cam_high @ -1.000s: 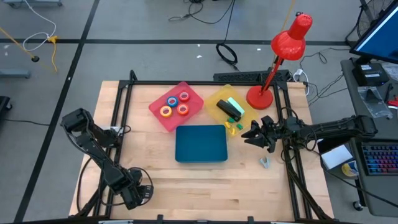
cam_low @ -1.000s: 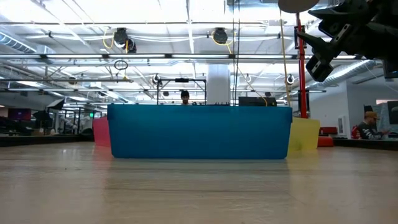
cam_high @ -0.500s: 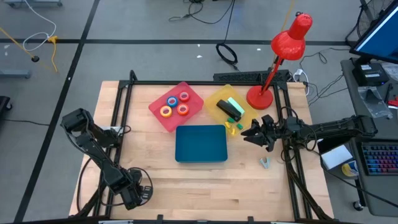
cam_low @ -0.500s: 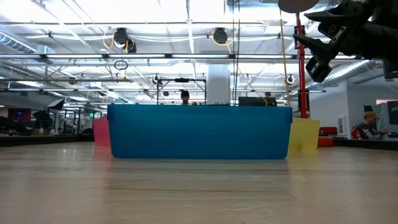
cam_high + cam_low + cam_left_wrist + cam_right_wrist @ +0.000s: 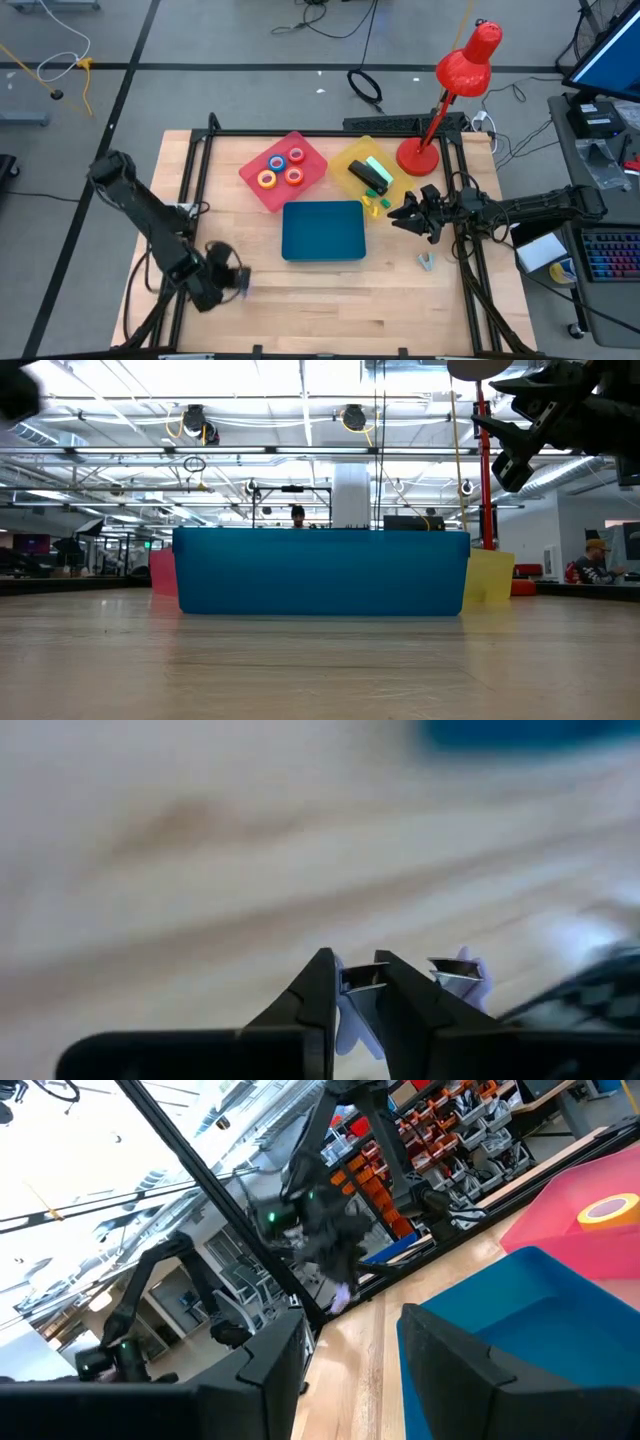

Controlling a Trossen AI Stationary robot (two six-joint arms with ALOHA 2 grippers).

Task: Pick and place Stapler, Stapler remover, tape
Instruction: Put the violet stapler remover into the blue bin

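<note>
My left gripper [image 5: 236, 281] is over the near left of the table, shut on a pale lavender staple remover [image 5: 460, 976]. A second staple remover [image 5: 427, 262] lies flat on the wood at the near right. The black stapler [image 5: 372, 180] lies in the yellow tray [image 5: 350, 155]. Several tape rolls [image 5: 285, 167] lie flat in the pink tray [image 5: 262, 188]. My right gripper [image 5: 410, 216] hangs open above the table, right of the blue tray [image 5: 322, 231], with nothing between its fingers [image 5: 270, 1370]. My left gripper pinches the staple remover between its two fingers [image 5: 318, 1005]; a metal jaw [image 5: 360, 978] of it shows in the gap and the lavender body sticks out to one side. It is clear of the wood.
A red desk lamp [image 5: 440, 110] stands at the far right corner, its head high over the edge. Small green and yellow bits [image 5: 373, 205] lie in the near corner of the yellow tray. A black frame rail [image 5: 200, 180] runs along each side. Bare wood spans the near half.
My left arm has swung up and its gripper has gone toward the table's far edge and a little to the right; a pale lavender thing now shows at its tip.
</note>
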